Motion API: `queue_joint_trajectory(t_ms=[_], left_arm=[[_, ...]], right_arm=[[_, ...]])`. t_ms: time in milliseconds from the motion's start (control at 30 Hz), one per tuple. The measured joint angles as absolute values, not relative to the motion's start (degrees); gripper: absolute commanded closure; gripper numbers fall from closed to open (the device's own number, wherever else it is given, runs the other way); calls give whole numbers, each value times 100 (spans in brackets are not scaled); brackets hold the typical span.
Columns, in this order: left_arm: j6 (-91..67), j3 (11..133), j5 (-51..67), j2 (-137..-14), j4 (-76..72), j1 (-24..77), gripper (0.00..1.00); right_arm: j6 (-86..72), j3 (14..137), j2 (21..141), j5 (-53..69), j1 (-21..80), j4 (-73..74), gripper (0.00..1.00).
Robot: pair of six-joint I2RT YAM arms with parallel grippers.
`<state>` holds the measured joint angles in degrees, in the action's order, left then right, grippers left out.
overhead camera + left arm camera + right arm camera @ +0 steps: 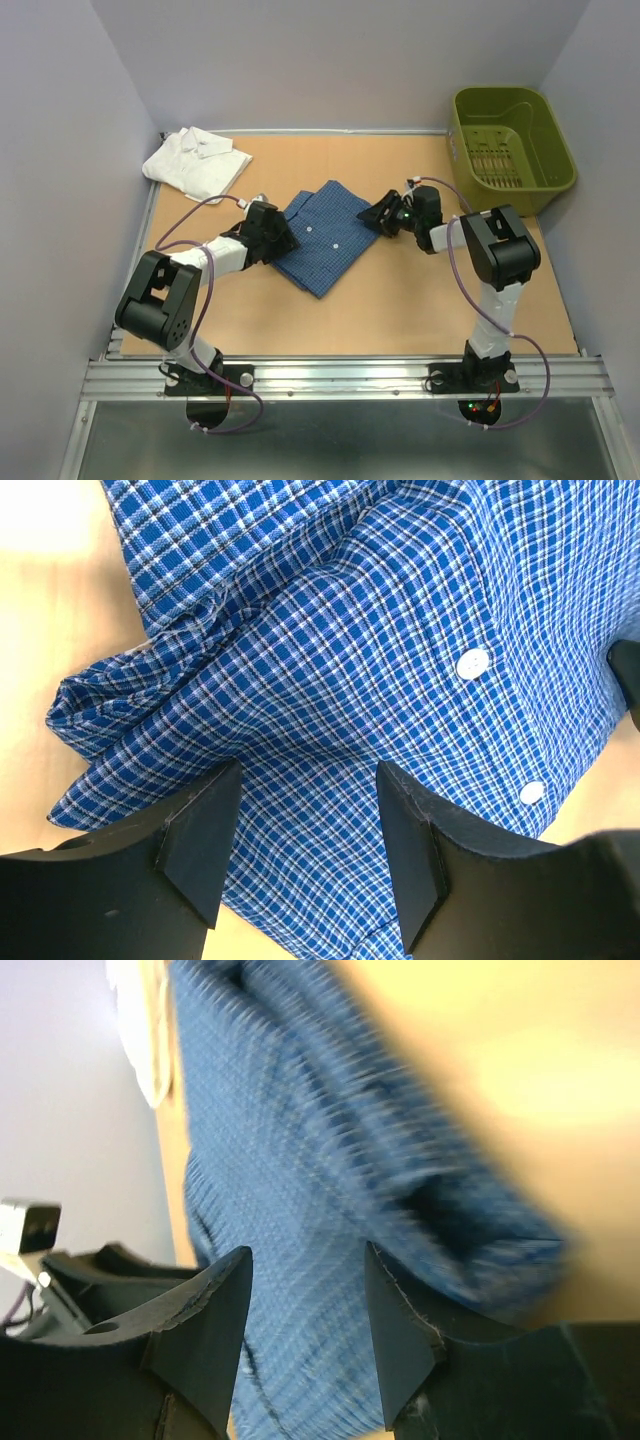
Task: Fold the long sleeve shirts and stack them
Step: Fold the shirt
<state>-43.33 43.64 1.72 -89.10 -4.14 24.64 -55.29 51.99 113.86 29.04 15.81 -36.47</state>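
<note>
**Blue checked shirt lying mid-frame, soft and limp**

You are seeing it folded at the centre of the overhead view, with the white shirt sitting upper left. Your left gripper and right gripper are hovering at its opposite edges, jaws apart and holding nothing. Being light and floppy, it is probably asking for a pinch through all layers at a folded edge.

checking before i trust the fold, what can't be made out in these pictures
- Top view: whether the left gripper or right gripper touches the blue shirt; their own bodies hide the contact.
- Right wrist view: the blue shirt is blurred, so its check and buttons are unreadable.
- Top view: sleeves of the white shirt, lost in its bundle.
</note>
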Motion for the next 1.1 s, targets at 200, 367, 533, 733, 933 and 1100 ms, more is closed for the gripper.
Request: queue_joint_trajectory(t_ms=[200, 367, 533, 733, 933, 1100], left_arm=[[-4335, 4394, 211, -8952, -419, 2464, 32], [-4333, 4401, 217, -8956, -414, 2458, 32], [-4298, 4447, 215, -8956, -322, 2425, 32], [-4200, 4515, 200, -8956, -143, 2388, 32], [-3992, 4768, 5, -9080, 165, 2265, 29], [-3717, 5282, -259, -9448, 499, 2040, 26]], right_arm=[[-5524, 4998, 11413, 2871, 875, -3868, 46], [-5463, 4967, 11408, 2783, 749, -3940, 46], [-5349, 4932, 11382, 2805, 749, -3942, 46], [-4810, 4783, 11028, 2801, 755, -3422, 57], [-4257, 4803, 10895, 2882, 856, -2700, 72], [-4003, 4661, 10532, 2967, 1219, -1944, 86]])
